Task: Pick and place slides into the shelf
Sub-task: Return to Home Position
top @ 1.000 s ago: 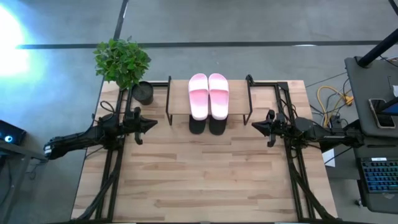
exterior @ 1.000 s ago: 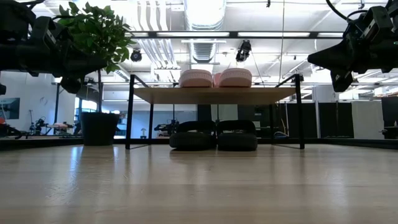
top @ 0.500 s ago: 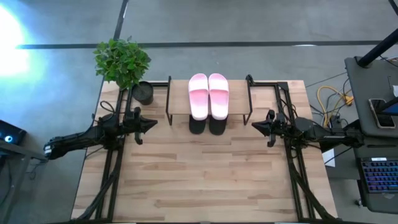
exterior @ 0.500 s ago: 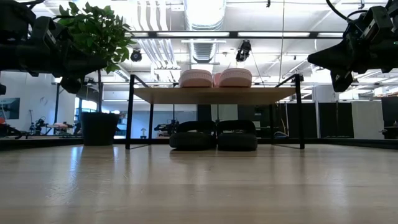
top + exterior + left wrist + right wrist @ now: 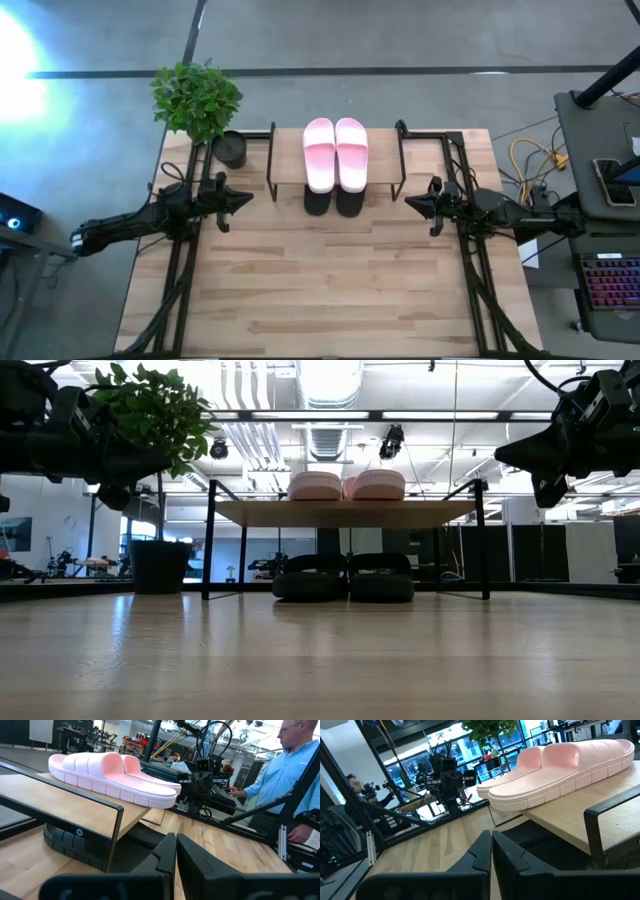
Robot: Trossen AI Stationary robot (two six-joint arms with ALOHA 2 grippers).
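Observation:
The pink slides point(image 5: 335, 153) lie side by side, soles down, on the shelf's plank top point(image 5: 290, 165). The black slides point(image 5: 345, 578) rest on the tabletop under that plank, only their ends showing from above point(image 5: 333, 203). The shelf point(image 5: 240, 512) stands at the table's far middle. My left gripper point(image 5: 245, 198) hovers above the table left of the shelf, shut and empty. My right gripper point(image 5: 410, 200) hovers to the shelf's right, also shut and empty. In the wrist views the pink slides point(image 5: 112, 772) point(image 5: 560, 767) sit above the black frame bars.
A potted plant point(image 5: 200, 105) stands at the table's far left corner beside the shelf. A person in a light blue shirt point(image 5: 295, 765) shows beyond the table's right side. Bare wooden tabletop point(image 5: 330, 280) stretches between the arms toward the near edge.

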